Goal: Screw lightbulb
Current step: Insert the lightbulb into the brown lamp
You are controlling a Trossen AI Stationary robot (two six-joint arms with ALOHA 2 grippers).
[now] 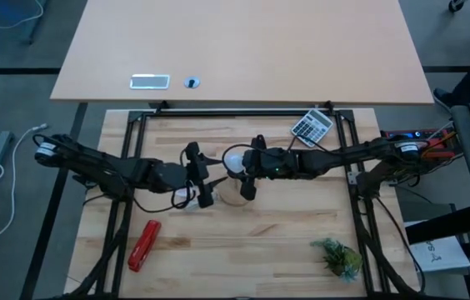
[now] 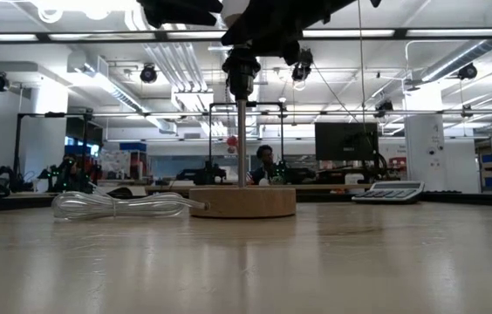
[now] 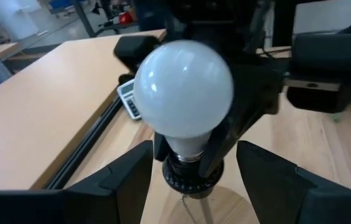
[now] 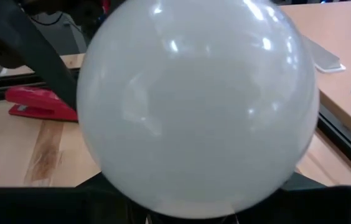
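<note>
The white lightbulb [image 3: 185, 87] stands upright with its screw end in the black socket [image 3: 191, 177] at the top of a thin pole [image 2: 241, 139]. The pole rises from the round wooden disc [image 2: 242, 202]. My right gripper [image 1: 246, 167] reaches in from the table's right and is shut on the bulb, which fills the right wrist view [image 4: 197, 106]. My left gripper [image 1: 201, 177] is open at the same height on the bulb's left. Its fingers [image 3: 119, 183] are level with the bulb, still short of it. My right gripper pinches the bulb's narrowing lower part [image 3: 191, 144], just above the socket, between its two fingers [image 3: 226, 138]. The fingers come in about level from the table's right. The bulb stands upright with its base in the socket, high above the table.
A clear coiled cord [image 2: 124, 206] lies beside the disc on its left. A calculator [image 1: 312, 127] lies at the far right, a red stapler [image 1: 143, 244] at the near left, and a small green plant [image 1: 337, 257] at the near right. A person sits in the room behind.
</note>
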